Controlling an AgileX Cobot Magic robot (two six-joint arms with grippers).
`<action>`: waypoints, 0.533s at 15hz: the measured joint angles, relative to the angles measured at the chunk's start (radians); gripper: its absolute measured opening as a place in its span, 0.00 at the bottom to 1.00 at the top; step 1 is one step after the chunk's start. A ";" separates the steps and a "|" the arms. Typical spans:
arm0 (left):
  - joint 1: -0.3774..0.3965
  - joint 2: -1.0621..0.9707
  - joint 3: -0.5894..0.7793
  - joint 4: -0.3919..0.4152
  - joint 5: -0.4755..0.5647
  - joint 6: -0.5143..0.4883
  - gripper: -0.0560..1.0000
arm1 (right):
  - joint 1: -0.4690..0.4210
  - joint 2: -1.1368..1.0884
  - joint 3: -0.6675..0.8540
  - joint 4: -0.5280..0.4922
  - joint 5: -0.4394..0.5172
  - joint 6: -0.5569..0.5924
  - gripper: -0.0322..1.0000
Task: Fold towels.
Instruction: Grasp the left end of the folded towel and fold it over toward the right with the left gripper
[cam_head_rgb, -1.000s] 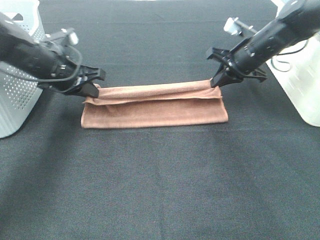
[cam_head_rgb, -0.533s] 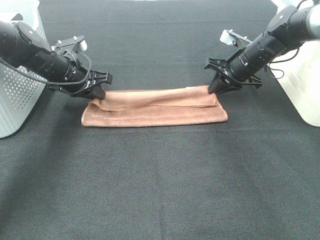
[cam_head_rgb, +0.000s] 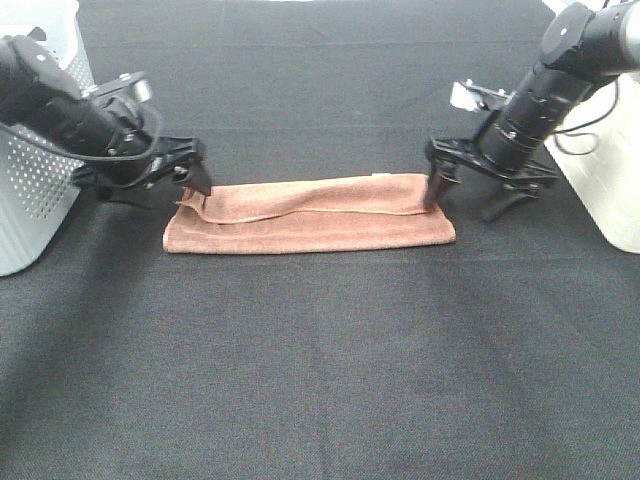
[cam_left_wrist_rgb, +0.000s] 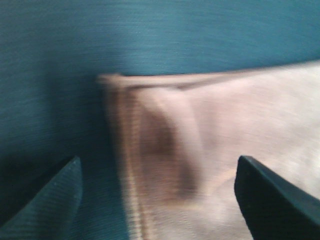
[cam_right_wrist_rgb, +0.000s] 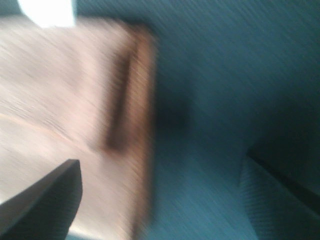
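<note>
The reddish-brown towel (cam_head_rgb: 310, 215) lies folded into a long flat strip on the black table, with a small white tag (cam_head_rgb: 380, 176) on its far edge. My left gripper (cam_head_rgb: 160, 188) is open and empty at the towel's left end. In the left wrist view the towel's corner (cam_left_wrist_rgb: 200, 150) lies between the spread fingers (cam_left_wrist_rgb: 55, 195). My right gripper (cam_head_rgb: 463, 205) is open and empty at the towel's right end, one fingertip touching the cloth. The right wrist view is blurred and shows the towel's end (cam_right_wrist_rgb: 75, 100) and the tag (cam_right_wrist_rgb: 47, 12).
A white perforated basket (cam_head_rgb: 30, 200) stands at the left edge, close behind the left arm. A white container (cam_head_rgb: 610, 170) stands at the right edge beside the right arm. Black cloth (cam_head_rgb: 320, 380) covers the table in front of the towel.
Both grippers have opened and let go of the towel's upper layer. That layer has dropped onto the lower one, its left end still rumpled. The right gripper has moved right and down, the left drew back slightly.
</note>
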 joint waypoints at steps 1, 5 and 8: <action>0.000 0.009 -0.001 0.001 0.000 -0.007 0.80 | 0.000 -0.001 0.000 -0.011 0.002 0.003 0.82; -0.001 0.092 -0.108 -0.034 0.075 -0.011 0.80 | 0.000 -0.001 0.000 -0.024 0.005 0.004 0.82; -0.010 0.126 -0.171 -0.047 0.122 -0.013 0.78 | 0.000 -0.001 0.000 -0.025 0.005 0.004 0.82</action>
